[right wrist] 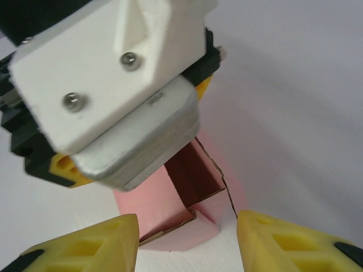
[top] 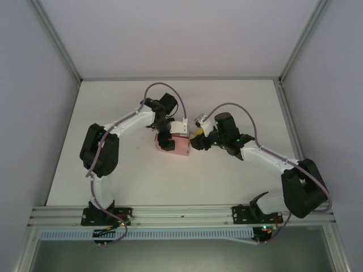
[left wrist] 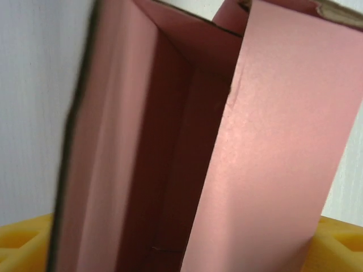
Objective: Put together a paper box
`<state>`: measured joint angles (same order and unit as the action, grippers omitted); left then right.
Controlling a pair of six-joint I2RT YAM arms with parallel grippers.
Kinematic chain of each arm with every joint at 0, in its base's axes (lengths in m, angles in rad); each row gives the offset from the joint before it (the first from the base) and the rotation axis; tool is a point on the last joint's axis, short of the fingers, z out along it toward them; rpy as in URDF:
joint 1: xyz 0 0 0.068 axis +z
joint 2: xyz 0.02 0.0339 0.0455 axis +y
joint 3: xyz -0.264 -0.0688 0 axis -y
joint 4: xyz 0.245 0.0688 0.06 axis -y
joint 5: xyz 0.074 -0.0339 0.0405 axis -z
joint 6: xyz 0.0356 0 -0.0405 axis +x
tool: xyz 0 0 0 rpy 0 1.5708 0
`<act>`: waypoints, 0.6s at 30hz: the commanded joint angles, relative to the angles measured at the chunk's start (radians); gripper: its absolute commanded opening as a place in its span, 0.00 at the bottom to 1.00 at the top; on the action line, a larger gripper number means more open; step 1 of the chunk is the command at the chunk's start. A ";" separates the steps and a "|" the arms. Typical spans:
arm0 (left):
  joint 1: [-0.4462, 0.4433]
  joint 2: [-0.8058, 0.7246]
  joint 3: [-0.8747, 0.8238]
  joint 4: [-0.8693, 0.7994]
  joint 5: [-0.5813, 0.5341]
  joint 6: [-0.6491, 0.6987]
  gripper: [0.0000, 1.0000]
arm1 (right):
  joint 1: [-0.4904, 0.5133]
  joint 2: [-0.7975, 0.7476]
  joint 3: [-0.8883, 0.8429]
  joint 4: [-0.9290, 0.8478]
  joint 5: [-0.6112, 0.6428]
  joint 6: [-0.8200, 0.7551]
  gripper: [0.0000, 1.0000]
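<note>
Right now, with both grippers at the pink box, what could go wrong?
1. Collision: the left gripper hangs close beside the right gripper at the box; they might knock together.
2. Crushing: the box is thin card, open, with one flap standing loose; a squeeze could dent a wall or crease the flap.
3. Sliding: a push might shift the box across the smooth table.

Your pink paper box (top: 180,146) sits under the left gripper (top: 166,140), with the right gripper (top: 197,137) at its right end. It is partly folded. Its walls stand up, and one end is open and dark inside. Seen from the left gripper, one loose flap (left wrist: 283,141) stands on the right side. The open end lies just past the right gripper's yellow tips.
</note>
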<state>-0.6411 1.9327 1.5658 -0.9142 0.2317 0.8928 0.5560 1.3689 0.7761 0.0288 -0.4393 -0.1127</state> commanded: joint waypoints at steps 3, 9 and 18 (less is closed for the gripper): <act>0.004 -0.036 -0.020 0.003 0.034 -0.006 0.84 | 0.011 0.050 0.046 -0.035 0.061 -0.053 0.40; 0.004 -0.032 -0.016 -0.005 0.039 -0.012 0.78 | 0.014 0.031 0.044 0.000 0.132 -0.032 0.36; -0.004 -0.038 -0.010 0.014 0.031 -0.035 0.55 | 0.015 -0.021 0.037 -0.003 0.203 -0.051 0.45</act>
<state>-0.6415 1.9301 1.5600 -0.9028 0.2478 0.8707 0.5640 1.3540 0.7979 0.0299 -0.2539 -0.1505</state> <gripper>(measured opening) 0.566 0.450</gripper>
